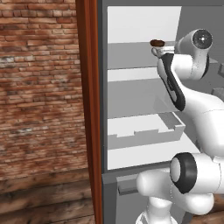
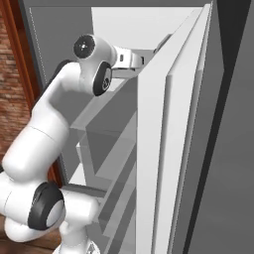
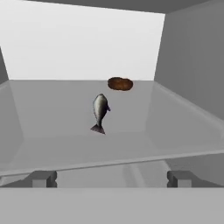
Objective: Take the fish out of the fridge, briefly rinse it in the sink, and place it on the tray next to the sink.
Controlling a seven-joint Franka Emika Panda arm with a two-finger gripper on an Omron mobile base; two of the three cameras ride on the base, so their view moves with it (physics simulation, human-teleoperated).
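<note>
The fridge [image 1: 131, 100] stands open, its door [image 2: 166, 149] swung out to the right. In the hand view the fish [image 3: 100, 112], small and dark grey, lies on a grey upper shelf [image 3: 57, 131] with its tail pointing toward me. My gripper [image 3: 111, 178] is open at the shelf's front edge, short of the fish, with its fingertips [image 3: 42, 178] spread wide and nothing between them. From the left base view the hand [image 1: 163, 51] reaches into the top shelf level.
A brown oval lump [image 3: 120, 83] rests behind the fish near the back wall, also seen as the brown lump [image 1: 156, 43]. A grey bin [image 1: 144, 133] sits on a lower shelf. A reddish wooden panel [image 1: 89, 109] and a brick wall [image 1: 39, 87] lie left of the fridge.
</note>
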